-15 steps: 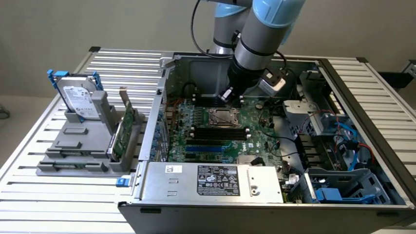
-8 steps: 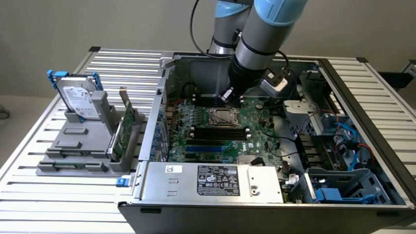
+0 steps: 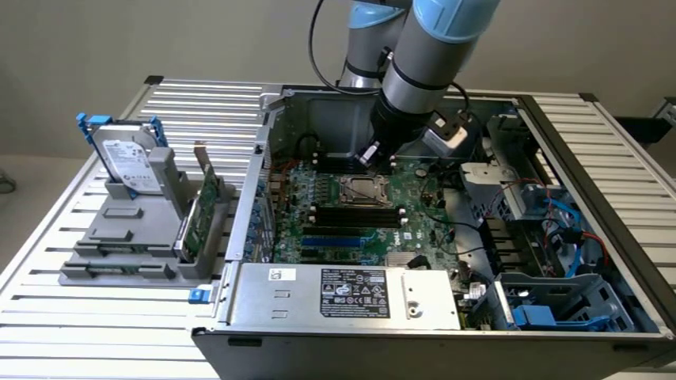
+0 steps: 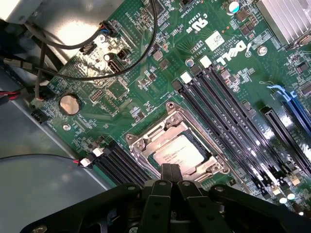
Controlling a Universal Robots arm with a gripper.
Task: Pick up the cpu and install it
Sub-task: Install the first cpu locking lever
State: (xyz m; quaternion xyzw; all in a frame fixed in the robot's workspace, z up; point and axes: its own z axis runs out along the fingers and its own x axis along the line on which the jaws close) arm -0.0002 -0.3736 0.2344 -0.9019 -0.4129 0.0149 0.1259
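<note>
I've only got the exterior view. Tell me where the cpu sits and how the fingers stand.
Observer: In the wrist view the cpu lies flat inside the socket frame on the motherboard, its printed metal top facing up.
Operator: Give me the fingers.
Observer: The gripper is shut, its two black fingers pressed together with nothing between them.
Operator: Say whether they touch the chip.
Observer: The tips overlap the cpu's near edge in the wrist view; whether they touch it I cannot tell.
Operator: Name what flanks the socket.
Observer: Black memory slots run along one side, a shorter black set along the other.
</note>
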